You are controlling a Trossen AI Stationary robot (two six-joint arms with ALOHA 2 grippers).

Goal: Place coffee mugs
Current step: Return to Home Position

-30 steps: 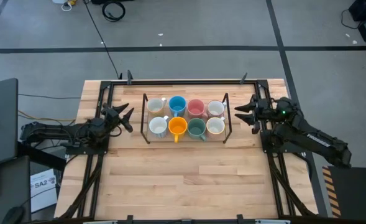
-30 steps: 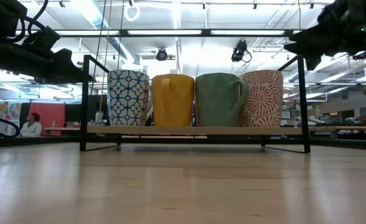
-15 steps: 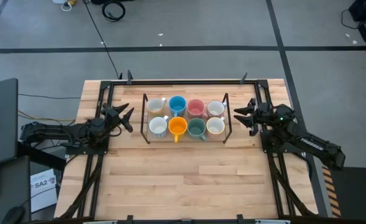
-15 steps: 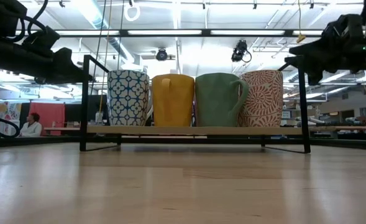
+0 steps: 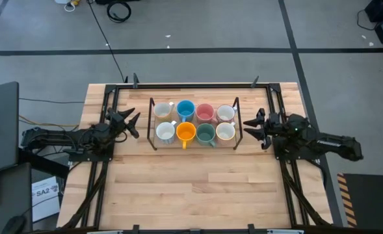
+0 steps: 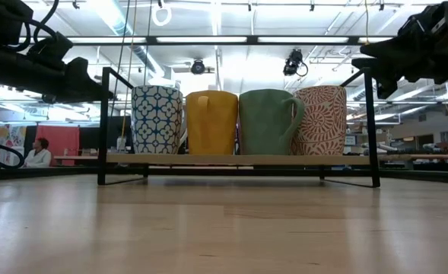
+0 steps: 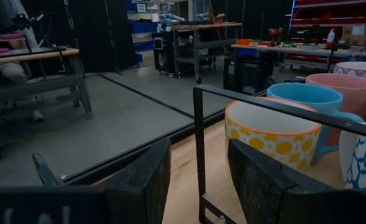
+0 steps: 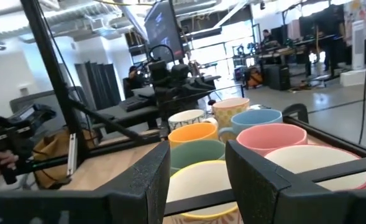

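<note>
Worktop point(image 5: 191, 188): we are seeing a pale wooden surface carrying a black-framed shelf point(image 5: 151, 123) at its far middle.
Coffee mugs point(image 5: 206, 133): we are counting eight, all standing upright on the shelf in two rows of four, packed closely side by side.
Far row, from the left arm's side: the yellow-dotted mug point(image 7: 273, 134), blue mug point(image 5: 185, 108), pink mug point(image 5: 205, 112) and pale mug point(image 5: 225, 112) are standing in line.
Near row, same order: the blue-patterned mug point(image 6: 157, 119), orange mug point(image 5: 186, 132), green mug point(image 6: 268, 122) and red-patterned mug point(image 6: 320, 119) are standing in line, the orange handle pointing toward the worktop's near edge.
Left pincer point(image 5: 131, 121): it is sitting just beside the shelf's left end, pointing at it; its fingers are standing apart and holding nothing.
Right pincer point(image 5: 253, 127): it is hovering just beside the shelf's right end, facing the mugs; its fingers are spread and empty.
Contact: we are finding neither pincer touching a mug or the shelf frame.
Background: a seated person point(image 6: 37, 154) is showing far behind the worktop in the low view.
</note>
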